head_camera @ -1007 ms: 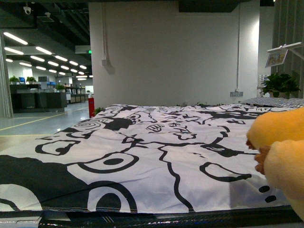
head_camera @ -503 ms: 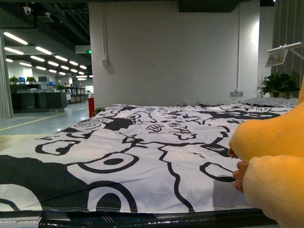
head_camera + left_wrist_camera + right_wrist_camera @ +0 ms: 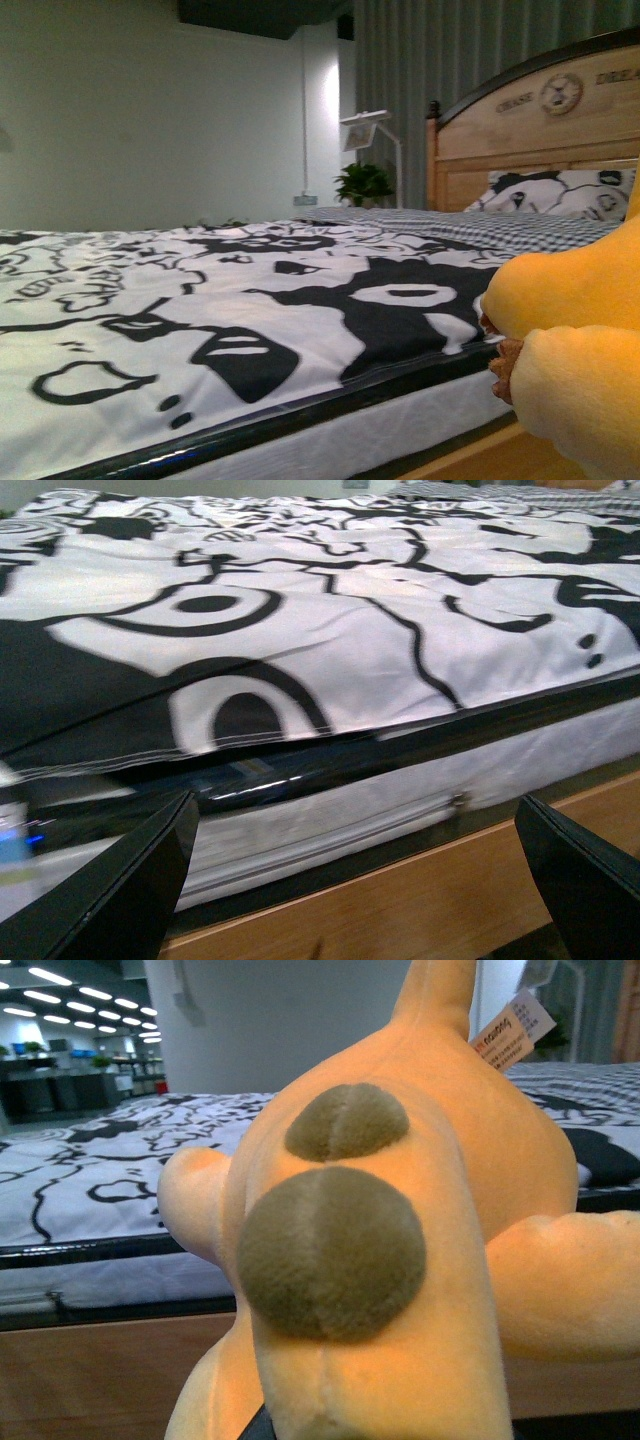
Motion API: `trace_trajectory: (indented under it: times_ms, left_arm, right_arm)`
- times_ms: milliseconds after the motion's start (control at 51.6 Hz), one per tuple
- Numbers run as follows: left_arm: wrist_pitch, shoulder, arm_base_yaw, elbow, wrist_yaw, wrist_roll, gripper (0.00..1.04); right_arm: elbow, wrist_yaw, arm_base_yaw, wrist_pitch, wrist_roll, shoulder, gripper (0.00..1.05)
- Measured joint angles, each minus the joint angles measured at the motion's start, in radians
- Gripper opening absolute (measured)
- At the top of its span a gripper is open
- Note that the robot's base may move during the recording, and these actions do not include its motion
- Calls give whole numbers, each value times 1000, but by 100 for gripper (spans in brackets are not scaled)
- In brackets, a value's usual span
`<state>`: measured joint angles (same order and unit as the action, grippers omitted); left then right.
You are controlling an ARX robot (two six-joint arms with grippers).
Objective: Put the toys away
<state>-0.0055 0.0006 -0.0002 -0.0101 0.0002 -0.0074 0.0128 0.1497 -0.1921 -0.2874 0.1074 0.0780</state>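
Note:
The orange-yellow plush toy (image 3: 575, 330) bulges into the front view at the right edge, held up beside the bed's side. It fills the right wrist view, where two brown patches (image 3: 330, 1250) and a paper tag (image 3: 510, 1030) show on it. My right gripper is shut on the plush toy, and only a dark sliver of the gripper (image 3: 258, 1428) shows beneath it. My left gripper (image 3: 370, 880) is open, its dark fingers (image 3: 120, 880) wide apart with nothing between them. It faces the mattress edge and the wooden bed frame (image 3: 420, 900).
A black-and-white patterned duvet (image 3: 200, 290) covers the bed. A wooden headboard (image 3: 530, 130) and a patterned pillow (image 3: 560, 192) stand at the far right. A potted plant (image 3: 362, 183) and a white lamp (image 3: 368, 130) are by the back wall.
The front view has swung to the right: the office hall is gone and the headboard, pillow and bed side now show. The plush toy keeps its place at the right edge.

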Motion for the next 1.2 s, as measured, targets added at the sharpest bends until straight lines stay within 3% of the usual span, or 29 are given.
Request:
trace_trajectory:
  times_ms: [1201]
  left_arm:
    - [0, 0, 0, 0, 0, 0, 98]
  right_arm:
    - [0, 0, 0, 0, 0, -1, 7]
